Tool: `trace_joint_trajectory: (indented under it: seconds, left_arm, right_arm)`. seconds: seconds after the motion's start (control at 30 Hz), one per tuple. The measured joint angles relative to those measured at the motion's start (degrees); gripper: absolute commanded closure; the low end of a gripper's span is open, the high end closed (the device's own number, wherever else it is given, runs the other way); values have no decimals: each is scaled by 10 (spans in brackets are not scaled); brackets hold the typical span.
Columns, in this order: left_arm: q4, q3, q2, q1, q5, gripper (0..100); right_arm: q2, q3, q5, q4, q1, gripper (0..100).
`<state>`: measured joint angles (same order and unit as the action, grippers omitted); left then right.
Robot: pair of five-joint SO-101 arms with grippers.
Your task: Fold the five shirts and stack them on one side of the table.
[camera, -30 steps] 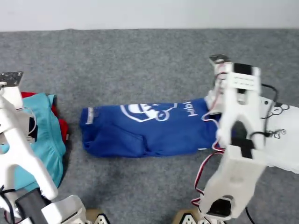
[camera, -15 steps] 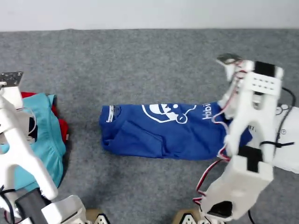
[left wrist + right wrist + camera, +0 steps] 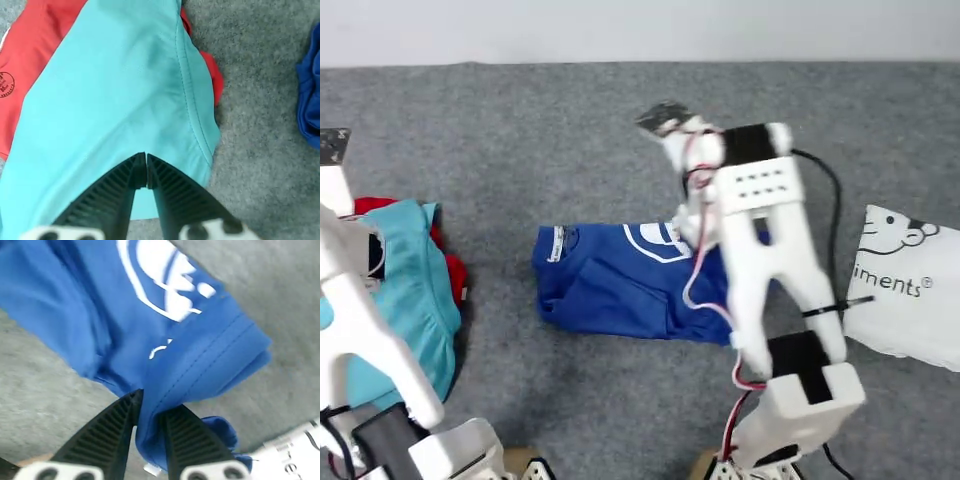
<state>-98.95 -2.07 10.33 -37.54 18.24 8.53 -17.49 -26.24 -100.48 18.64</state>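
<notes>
At the left edge of the grey bench [image 3: 570, 130] a teal shirt [image 3: 415, 290] lay on top of a red shirt [image 3: 380, 207]. My left fingers [image 3: 145, 165] were pressed together over the teal cloth, gripping nothing. In the middle lay the folded blue shirt [image 3: 610, 285], and my right fingers [image 3: 134, 402] were clamped on a fold of it. A white shirt [image 3: 905, 300] lay at the far right, apart from the blue one.

Half-folded blue shirt [image 3: 610, 290] mid-table, teal shirt [image 3: 410, 290] atop red shirt [image 3: 453, 272] at left, white shirt [image 3: 905, 310] at right
</notes>
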Motion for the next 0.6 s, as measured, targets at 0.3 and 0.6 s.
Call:
trace_joint_trajectory:
  seconds: [0.3,0.6]
  left_arm:
    - [0,0,0,0,0,994]
    - [0,0,0,0,0,994]
  right_arm:
    - [17,0,33,59,111,988]
    - [98,0,47,149,165,988]
